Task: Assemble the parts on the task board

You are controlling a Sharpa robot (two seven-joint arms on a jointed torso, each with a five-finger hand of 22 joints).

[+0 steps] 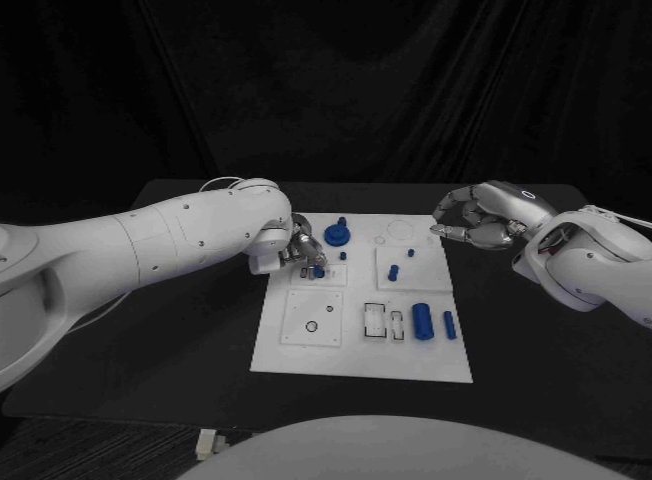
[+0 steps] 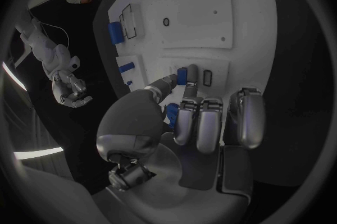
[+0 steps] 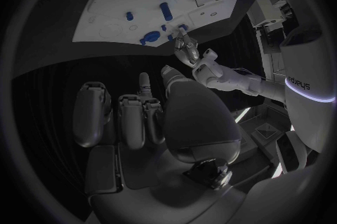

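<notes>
Parts of smooth blue plastic sit scattered over the task board (image 1: 358, 355) — a flat white rectangular plate lying in the middle of the matte black table (image 1: 182, 330). Near the board's right edge a thick blue cylinder (image 1: 421, 321) lies on its side, with a thinner blue rod (image 1: 449, 324) just beside it. Further up, a short blue peg (image 1: 393, 272) stands on a raised white square panel, and a round blue knob (image 1: 338, 236) with a stem sits near the far edge. Black-outlined rectangular slots (image 1: 374, 320) and a small ring-shaped hole (image 1: 312, 326) mark the board's lower panels.

At the board's left edge, the left hand (image 1: 300, 250) — silver metal with segmented fingers — reaches over. In the left wrist view its thumb and one fingertip (image 2: 190, 87) pinch a small blue piece (image 2: 182, 76) right beside a dark rectangular slot, while the remaining fingers stay curled low over the palm.

Off the far right corner, the right hand (image 1: 478, 222) hangs above the bare table, apart from every part. Its fingers are curled inward on nothing, as the right wrist view confirms.
</notes>
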